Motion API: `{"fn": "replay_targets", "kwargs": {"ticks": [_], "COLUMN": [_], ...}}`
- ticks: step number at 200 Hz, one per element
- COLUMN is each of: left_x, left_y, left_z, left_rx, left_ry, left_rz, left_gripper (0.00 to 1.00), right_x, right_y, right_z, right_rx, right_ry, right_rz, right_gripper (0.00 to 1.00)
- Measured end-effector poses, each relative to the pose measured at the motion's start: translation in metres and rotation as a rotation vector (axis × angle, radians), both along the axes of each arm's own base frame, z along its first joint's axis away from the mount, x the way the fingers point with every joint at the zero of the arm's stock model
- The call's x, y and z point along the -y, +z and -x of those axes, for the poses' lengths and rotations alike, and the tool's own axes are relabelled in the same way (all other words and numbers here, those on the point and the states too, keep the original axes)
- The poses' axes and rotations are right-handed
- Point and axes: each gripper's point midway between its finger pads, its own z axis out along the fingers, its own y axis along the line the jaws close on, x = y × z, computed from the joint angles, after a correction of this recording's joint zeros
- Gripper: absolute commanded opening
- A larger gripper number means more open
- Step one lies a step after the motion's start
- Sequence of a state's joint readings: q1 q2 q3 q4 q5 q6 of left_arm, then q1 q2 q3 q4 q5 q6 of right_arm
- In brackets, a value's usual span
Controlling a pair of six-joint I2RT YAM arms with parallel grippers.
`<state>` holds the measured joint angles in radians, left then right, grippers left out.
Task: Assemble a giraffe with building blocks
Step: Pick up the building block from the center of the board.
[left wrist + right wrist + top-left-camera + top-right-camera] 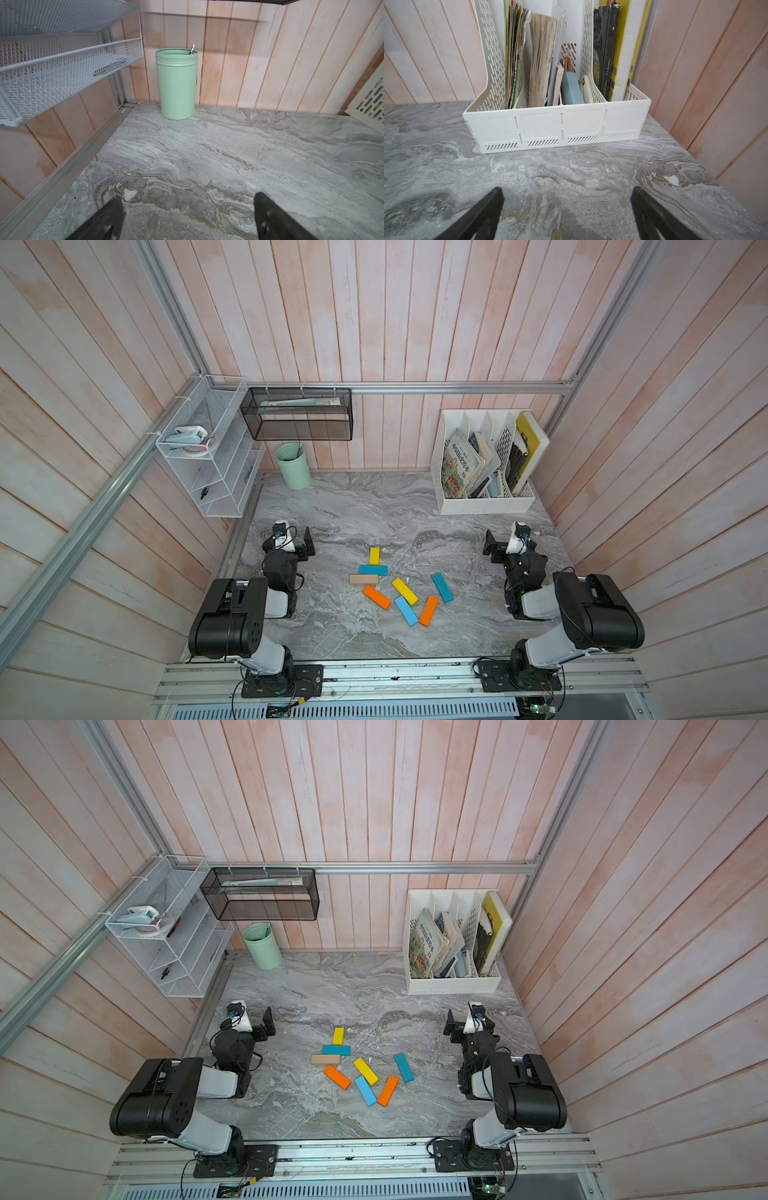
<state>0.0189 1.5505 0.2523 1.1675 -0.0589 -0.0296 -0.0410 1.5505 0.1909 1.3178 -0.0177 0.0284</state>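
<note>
Building blocks [365, 1071] — eight, lying flat and loose at the middle of the table [353, 510], between the two arms. At the far end: far yellow block [374, 556] end-on against far teal block [373, 570], with tan block [364, 579] close alongside. Nearer: left orange block [376, 597], near yellow block [404, 591], light blue block [406, 610] and right orange block [428, 610] in a loose fan. Off toward the right arm: second teal block [441, 587]. Not yet arranged as a giraffe. Left gripper [188, 197] and right gripper [566, 189] — spread wide, holding nothing, over bare table well apart from the blocks.
</note>
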Motion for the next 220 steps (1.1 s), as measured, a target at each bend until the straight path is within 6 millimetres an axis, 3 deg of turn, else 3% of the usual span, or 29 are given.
{"fn": "replay_targets", "kwargs": {"ticks": [198,220], "left_x": [0.002,0.006], "left_y": [-0.001,0.014], "left_z": [-0.001,-0.008], "left_rx": [-0.013,-0.015], "left_ry": [-0.013,-0.033], "left_rz": [0.001,-0.007], "left_gripper": [1.00,1.00], "right_x": [0.002,0.006], "right_y": [0.000,0.003], "right_z": [0.000,0.000], "right_rx": [0.000,-0.002], "right_ry": [-0.014,-0.038], "right_rz": [0.001,0.002], "right_gripper": [0.98,0.98]}}
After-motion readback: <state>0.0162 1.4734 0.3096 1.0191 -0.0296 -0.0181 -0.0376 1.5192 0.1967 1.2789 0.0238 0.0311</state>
